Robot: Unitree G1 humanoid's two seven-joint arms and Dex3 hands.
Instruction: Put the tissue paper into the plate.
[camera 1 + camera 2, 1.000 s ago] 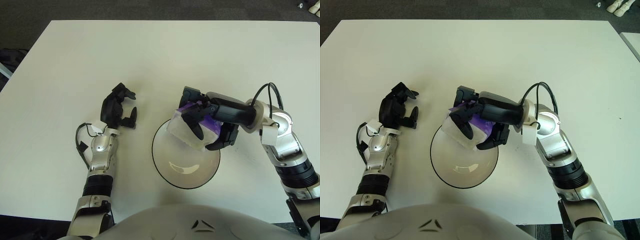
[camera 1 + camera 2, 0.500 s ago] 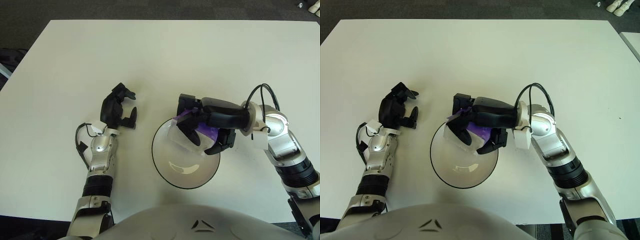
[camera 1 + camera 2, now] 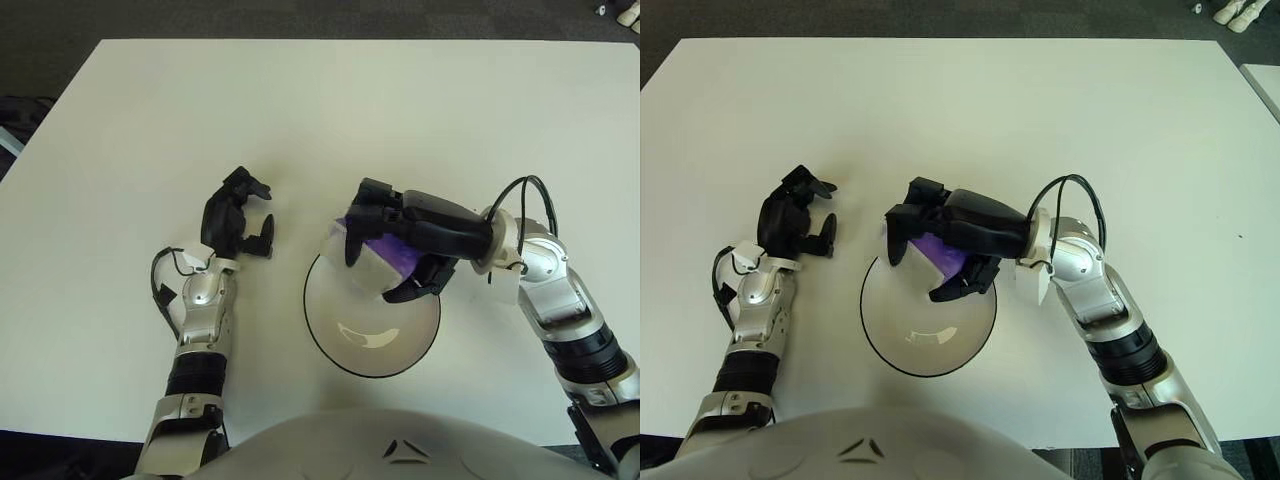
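The tissue pack (image 3: 380,262), white with a purple face, sits tilted over the far rim of the white, dark-edged plate (image 3: 372,345) at the table's near middle. My right hand (image 3: 370,278) reaches in from the right and is shut on the pack. One finger hangs over its left end, the thumb is under its near edge, and the other fingers arch above it. Much of the pack is hidden under the hand. Whether the pack touches the plate cannot be told. My left hand (image 3: 238,215) shows to the left of the plate, idle and holding nothing.
The white table (image 3: 300,110) stretches far beyond the plate, with dark floor past its edges. A black cable loops at my right wrist (image 3: 520,195). My own torso fills the bottom edge of the view.
My right hand has carried the pack left and toward the plate's far-left rim, and its fingers have spread wider over the pack. The left hand has not moved.
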